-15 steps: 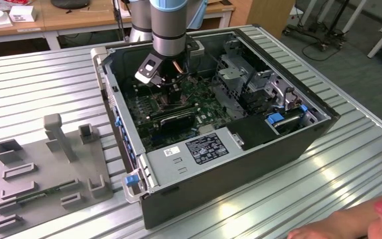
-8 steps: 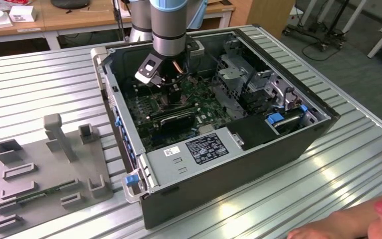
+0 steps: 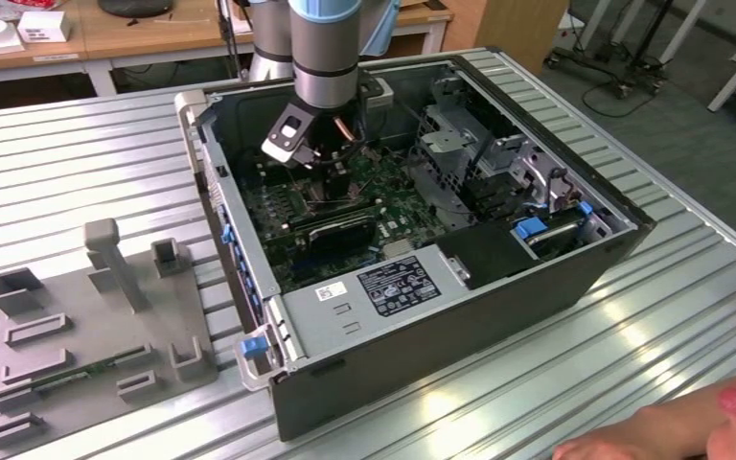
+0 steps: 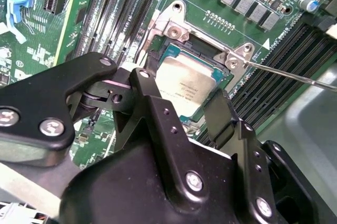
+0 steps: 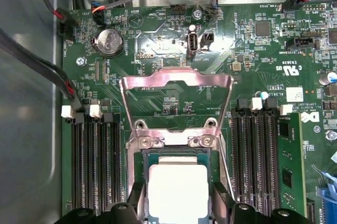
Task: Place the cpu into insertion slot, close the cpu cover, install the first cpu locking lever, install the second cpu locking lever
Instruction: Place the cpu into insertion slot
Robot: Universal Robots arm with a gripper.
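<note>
- Black-bodied pincer [image 4: 180,93], nearest the lens in the second wrist view: narrowed onto the small thin square cpu [image 4: 190,88] with a pale silvery-tan metal face, one finger [image 4: 218,113] against each of two opposite edges.
- Cpu location: it lies in the square black-framed insertion slot [image 4: 163,45] of the green motherboard [image 5: 253,50], between two banks of long black memory slots [image 5: 95,166]. It appears level and seated, though the fingers hide two of its edges.
- Square silvery metal cpu cover [image 5: 142,83] with a cut-out middle: swung back on its hinges, apart from the chip, not yet closed.
- Thin wire locking lever [image 4: 295,75]: free of its catch, reaching out over the memory slots beside the insertion slot.
- Setting, exterior view: the arm reaches down into an open dark computer case [image 3: 471,355] lying on a slatted metal tabletop [image 3: 87,163].
- Judged step: placing the cpu.
  - Done well, the chip stays flat and square to the frame, with its corner marks matched, and settles under its own weight.
  - No downward push or sideways drag should be used, since the contacts beneath likely bend easily.
  - The fingertips should not snag the frame.
</note>
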